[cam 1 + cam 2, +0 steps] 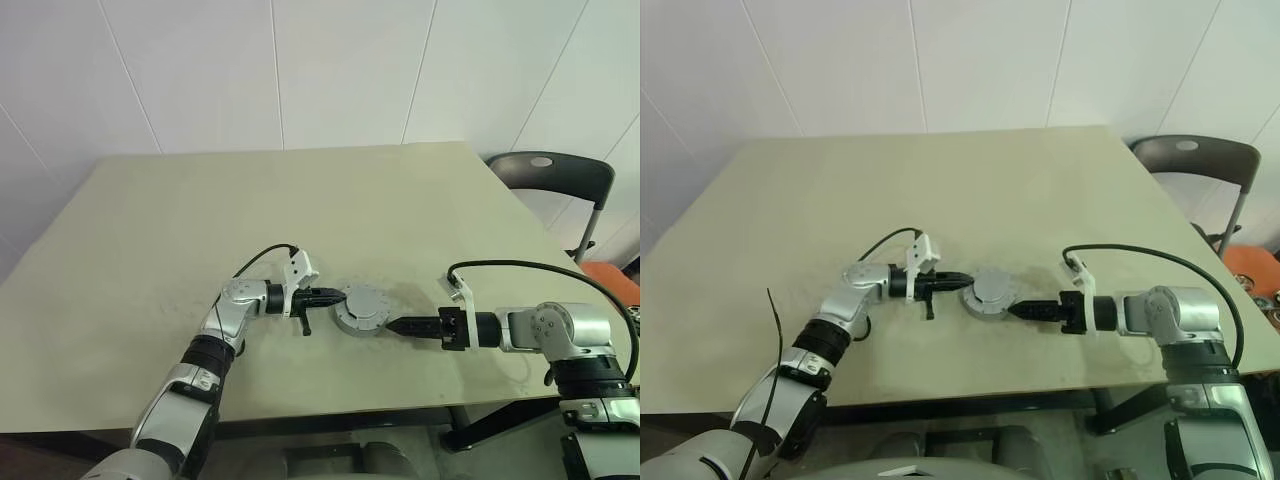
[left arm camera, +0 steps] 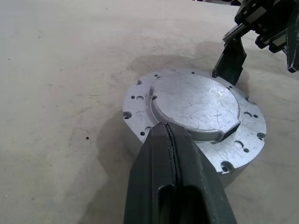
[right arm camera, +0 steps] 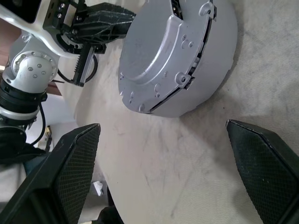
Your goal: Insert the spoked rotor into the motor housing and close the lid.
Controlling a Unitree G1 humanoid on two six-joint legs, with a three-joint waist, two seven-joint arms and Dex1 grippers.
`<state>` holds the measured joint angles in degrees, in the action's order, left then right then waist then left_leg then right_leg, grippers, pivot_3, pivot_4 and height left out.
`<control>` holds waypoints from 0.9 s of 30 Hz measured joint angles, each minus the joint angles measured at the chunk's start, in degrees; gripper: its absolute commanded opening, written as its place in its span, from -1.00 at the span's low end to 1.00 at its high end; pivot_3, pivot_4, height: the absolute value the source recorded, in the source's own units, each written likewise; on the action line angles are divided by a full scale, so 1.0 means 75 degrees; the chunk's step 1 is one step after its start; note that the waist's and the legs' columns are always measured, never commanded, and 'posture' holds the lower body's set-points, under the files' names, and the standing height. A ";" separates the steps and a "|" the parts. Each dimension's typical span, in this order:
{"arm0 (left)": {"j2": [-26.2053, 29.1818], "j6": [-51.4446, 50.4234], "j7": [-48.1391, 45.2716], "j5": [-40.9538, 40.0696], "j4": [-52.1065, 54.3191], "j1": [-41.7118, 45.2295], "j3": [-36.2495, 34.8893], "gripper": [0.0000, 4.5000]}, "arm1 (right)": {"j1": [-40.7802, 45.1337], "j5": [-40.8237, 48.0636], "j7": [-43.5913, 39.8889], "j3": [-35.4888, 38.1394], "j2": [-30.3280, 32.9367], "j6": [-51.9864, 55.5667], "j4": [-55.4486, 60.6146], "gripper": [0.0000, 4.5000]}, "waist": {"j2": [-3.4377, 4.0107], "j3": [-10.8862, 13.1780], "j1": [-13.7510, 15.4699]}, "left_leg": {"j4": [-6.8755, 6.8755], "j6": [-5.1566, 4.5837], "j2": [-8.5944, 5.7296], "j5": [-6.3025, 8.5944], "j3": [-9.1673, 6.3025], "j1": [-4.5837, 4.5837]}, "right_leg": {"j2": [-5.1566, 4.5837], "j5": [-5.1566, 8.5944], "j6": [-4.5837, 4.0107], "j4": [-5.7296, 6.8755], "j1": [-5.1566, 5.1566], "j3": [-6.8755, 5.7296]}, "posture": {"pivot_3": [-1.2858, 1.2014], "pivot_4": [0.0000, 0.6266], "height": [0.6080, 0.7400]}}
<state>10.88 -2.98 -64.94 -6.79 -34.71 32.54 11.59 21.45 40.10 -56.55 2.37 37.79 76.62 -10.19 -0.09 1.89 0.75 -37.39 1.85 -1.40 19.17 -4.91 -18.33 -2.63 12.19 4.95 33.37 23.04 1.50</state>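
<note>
**Grey housing capped, grippers flanking it**

Grey metal, the motor housing stands near the front edge of the desk, about midway between its side edges. I see the lid seated on top of it, with a thin seam visible around the side in the right wrist view. The spoked rotor is hidden; I judge it to be inside, under the lid.

My left gripper has its fingers pressed together, empty, with the tip at the housing's left rim; whether it touches I cannot tell. I read this as a brace to stop the housing from sliding.

My right gripper has its fingers spread wide, holding nothing, just beside the housing's right flank. That stance suits either a squeeze across the body or a withdrawal.

I judge the task nearly complete; lid seating needs confirming.
</note>
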 measured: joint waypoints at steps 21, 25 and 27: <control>-0.0018 -0.0073 0.0148 0.0005 0.0142 -0.0125 0.0006 -1.00 | 0.0099 0.0011 0.1110 0.0306 -0.0840 0.0166 0.0342 0.99 | -0.0001 -0.0001 -0.0024 | -0.0084 -0.0001 0.0003 0.0000 -0.0002 0.0010 | 0.0009 0.0026 0.0004 0.0063 -0.0040 0.0000 | 0.03 -1.00 1.00; -0.0001 -0.0073 0.0169 0.0007 0.0136 -0.0129 -0.0007 -1.00 | 0.0261 -0.0072 0.1191 0.0243 -0.0988 0.0134 0.0160 0.99 | -0.0003 -0.0001 -0.0029 | -0.0089 -0.0001 0.0003 0.0000 -0.0001 0.0012 | 0.0009 0.0016 0.0019 0.0078 -0.0037 0.0002 | 0.03 -1.00 1.00; 0.0025 -0.0076 0.0194 0.0010 0.0125 -0.0132 -0.0009 -1.00 | 0.0311 -0.0088 0.1169 0.0180 -0.1021 0.0038 0.0020 0.99 | -0.0003 -0.0001 -0.0050 | -0.0091 -0.0001 0.0003 0.0000 0.0005 0.0011 | 0.0009 0.0025 0.0006 0.0086 -0.0048 0.0008 | 0.03 -1.00 1.00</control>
<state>11.07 -3.55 -63.49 -6.71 -33.77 31.55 11.51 23.78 39.44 -47.79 3.71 30.13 76.91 -10.03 -0.12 1.88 0.37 -38.07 1.85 -1.38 19.16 -4.88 -18.24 -2.57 12.38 5.00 34.01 22.68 1.56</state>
